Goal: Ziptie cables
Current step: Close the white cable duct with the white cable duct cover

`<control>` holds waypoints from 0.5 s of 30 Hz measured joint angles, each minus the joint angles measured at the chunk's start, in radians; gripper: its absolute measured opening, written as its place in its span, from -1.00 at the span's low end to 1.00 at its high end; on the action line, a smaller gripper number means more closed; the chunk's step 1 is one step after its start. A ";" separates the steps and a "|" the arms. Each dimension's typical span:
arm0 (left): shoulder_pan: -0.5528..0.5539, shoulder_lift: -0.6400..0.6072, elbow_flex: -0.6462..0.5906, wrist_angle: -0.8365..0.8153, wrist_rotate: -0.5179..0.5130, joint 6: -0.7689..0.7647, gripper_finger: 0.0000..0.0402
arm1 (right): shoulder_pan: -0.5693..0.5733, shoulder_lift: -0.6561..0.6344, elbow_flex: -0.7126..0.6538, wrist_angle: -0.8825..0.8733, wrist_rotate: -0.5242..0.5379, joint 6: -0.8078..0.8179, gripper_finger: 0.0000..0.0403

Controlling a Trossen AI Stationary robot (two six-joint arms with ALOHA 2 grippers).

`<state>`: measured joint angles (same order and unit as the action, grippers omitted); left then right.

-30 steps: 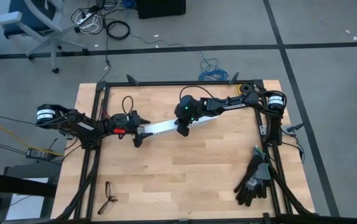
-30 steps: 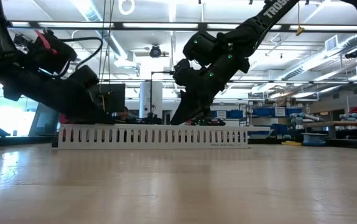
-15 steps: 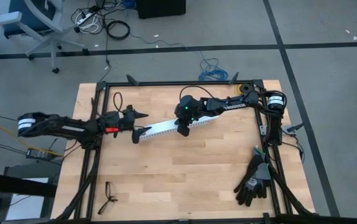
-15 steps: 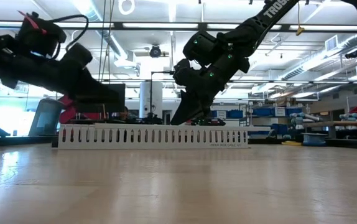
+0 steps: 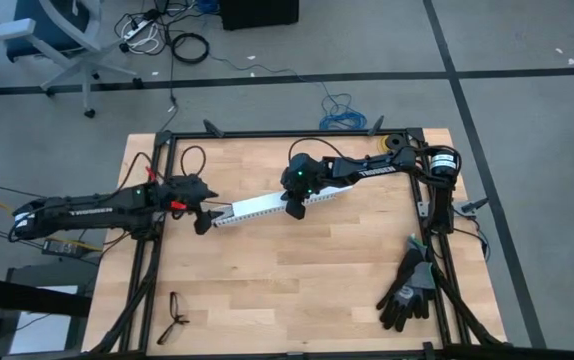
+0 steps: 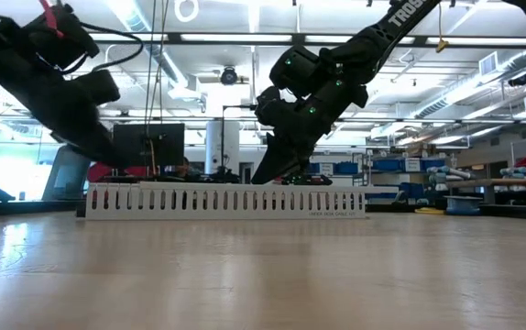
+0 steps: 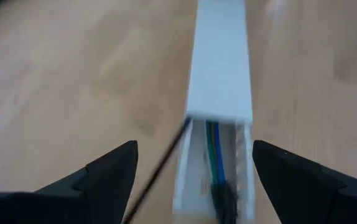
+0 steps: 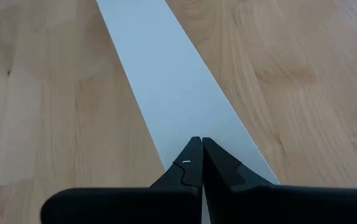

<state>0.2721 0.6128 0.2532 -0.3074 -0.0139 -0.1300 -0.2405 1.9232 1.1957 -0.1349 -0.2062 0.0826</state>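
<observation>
I read the wooden table (image 5: 297, 280) from the high view as the work surface, framed by dark rails, with both arms reaching in toward its far half. The right arm extends from the right rear corner, and its gripper (image 5: 294, 205) sits pressed down on the white slotted duct (image 5: 267, 205), which lies diagonally across the table's middle. In the right wrist view I see that gripper's fingers (image 8: 191, 165) closed tip to tip, with nothing between them, resting on the duct's smooth white cover (image 8: 172, 93). The left arm comes in from the left edge, and its gripper (image 5: 203, 218) hangs at the duct's left end. In the left wrist view its fingers (image 7: 113, 171) stand wide apart on either side of the duct's open end, gripping nothing. The cover stops short of this end, so the channel is exposed there. Inside the channel I see the cables (image 7: 214, 155), with green and blue strands visible, running lengthwise and ending at a dark part near the camera. The ziptie (image 7: 160, 171), a thin black strip, slants from the cover's edge out past the duct wall over the table. A pair of black gloves (image 5: 407, 290) lies near the table's right front, well apart from the duct. A small looped black cord lies near the left front.
</observation>
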 joint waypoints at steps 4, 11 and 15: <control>-0.010 0.005 0.018 -0.056 0.008 -0.035 0.63 | 0.000 0.000 0.000 0.000 0.000 -0.002 -1.00; -0.019 0.015 0.018 -0.182 -0.037 -0.292 0.63 | 0.000 0.000 0.000 0.000 0.001 -0.016 -1.00; -0.019 0.015 0.032 -0.255 0.009 -0.410 0.63 | 0.000 0.000 -0.001 0.002 0.001 -0.033 -1.00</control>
<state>0.2531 0.6281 0.2851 -0.5628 -0.0049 -0.5404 -0.2405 1.9232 1.1952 -0.1326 -0.2050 0.0498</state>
